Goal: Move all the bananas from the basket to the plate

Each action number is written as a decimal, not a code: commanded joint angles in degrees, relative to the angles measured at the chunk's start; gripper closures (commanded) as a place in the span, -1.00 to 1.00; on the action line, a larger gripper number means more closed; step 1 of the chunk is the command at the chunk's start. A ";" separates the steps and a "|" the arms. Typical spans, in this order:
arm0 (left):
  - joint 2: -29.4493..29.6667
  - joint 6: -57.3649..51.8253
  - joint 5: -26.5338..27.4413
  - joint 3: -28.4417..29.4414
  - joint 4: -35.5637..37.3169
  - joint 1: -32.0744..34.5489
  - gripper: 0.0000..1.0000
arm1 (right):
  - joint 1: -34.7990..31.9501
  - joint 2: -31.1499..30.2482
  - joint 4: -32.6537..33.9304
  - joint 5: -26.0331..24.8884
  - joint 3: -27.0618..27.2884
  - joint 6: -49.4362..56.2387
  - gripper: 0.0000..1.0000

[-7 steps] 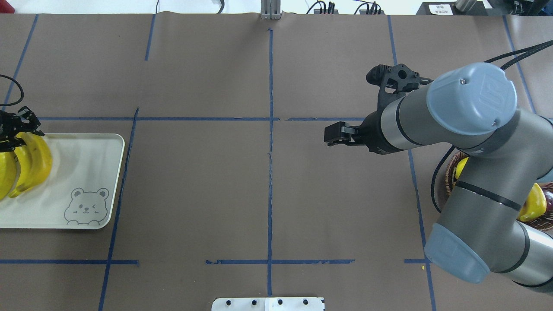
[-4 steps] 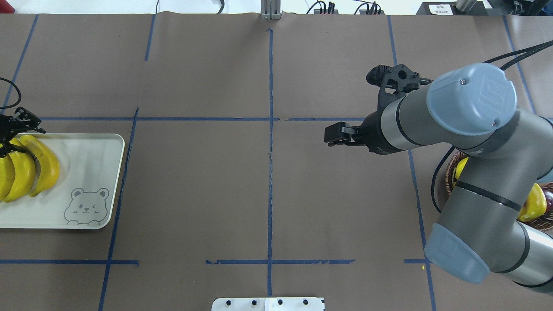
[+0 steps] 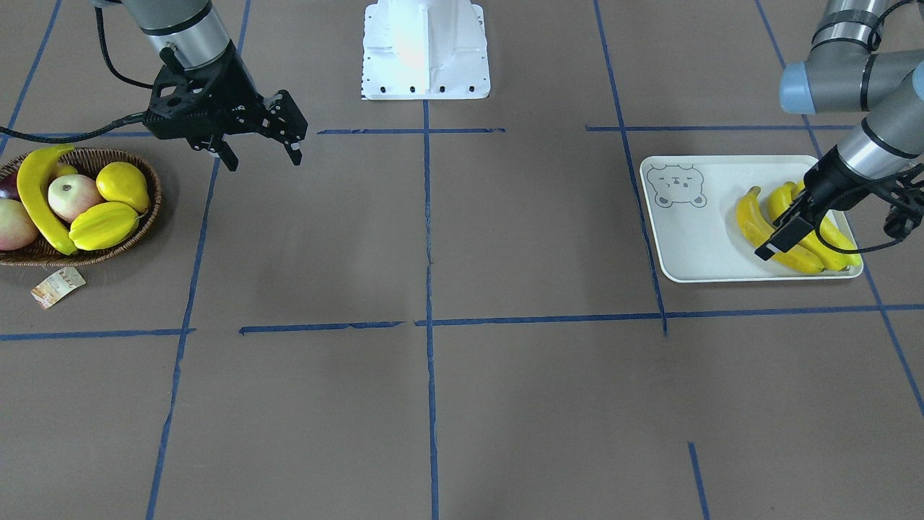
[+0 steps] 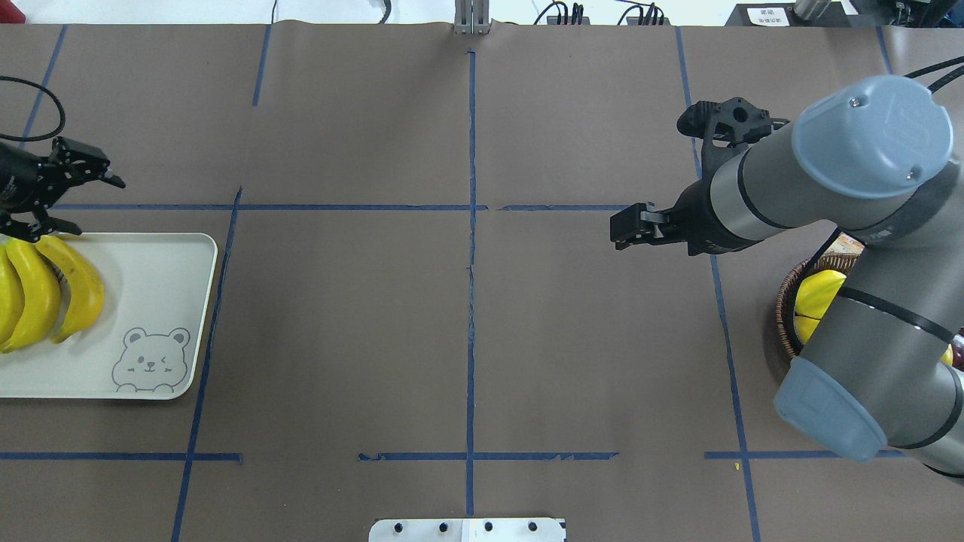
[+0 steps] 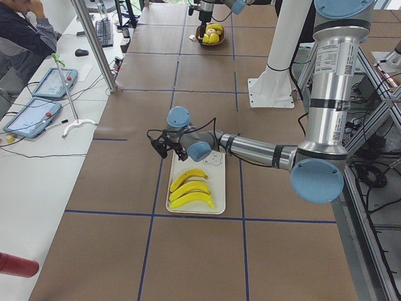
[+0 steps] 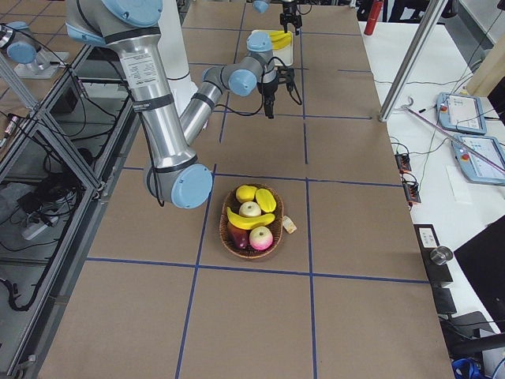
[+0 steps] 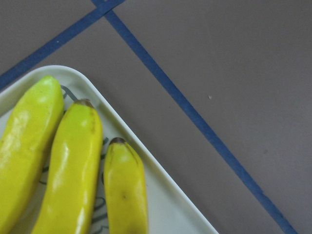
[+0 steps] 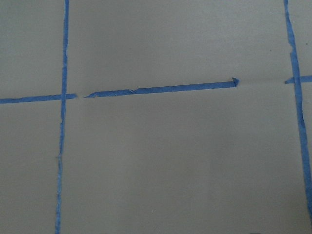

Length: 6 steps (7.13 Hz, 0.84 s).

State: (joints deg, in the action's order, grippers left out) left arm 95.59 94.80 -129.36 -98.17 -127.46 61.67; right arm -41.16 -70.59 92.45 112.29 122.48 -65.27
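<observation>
Placement reads as finished for three bananas [image 4: 41, 293] lying side by side on the plate [image 4: 151, 301], with left fingers [image 3: 783, 235] spread and empty by their tips and right fingers [image 3: 294, 148] spread over the table, so the next move calls for grasping the last banana [image 3: 32, 193] in the basket [image 3: 154, 206].

Starfruit [image 3: 103, 225], apple [image 3: 72, 197], yellow fruit [image 3: 124, 185] together; blue tape [image 3: 427, 217] on table [image 3: 541, 404].

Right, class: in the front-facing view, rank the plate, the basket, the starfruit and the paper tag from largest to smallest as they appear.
1. plate
2. basket, though the picture's edge cuts part of it off
3. starfruit
4. paper tag
</observation>
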 commanded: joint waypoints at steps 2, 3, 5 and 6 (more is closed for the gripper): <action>8.18 7.01 -0.27 -4.57 -0.77 -1.19 -1.00 | -2.35 -2.01 0.45 1.53 0.66 4.27 -0.99; 9.86 8.37 -0.19 -4.75 -0.43 -1.73 -1.00 | -2.61 -2.01 0.45 1.53 0.66 4.27 -0.99; 14.06 10.41 3.21 -3.53 -2.86 -6.36 -1.00 | -2.61 -2.01 0.45 1.53 0.66 4.27 -0.99; 17.05 10.41 10.64 -3.09 -4.28 -9.52 -1.00 | -2.79 -2.10 0.45 1.62 0.66 4.36 -0.99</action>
State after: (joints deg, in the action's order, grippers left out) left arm 109.29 104.88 -125.26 -101.95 -129.99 55.60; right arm -43.80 -72.62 92.90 113.84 123.13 -60.99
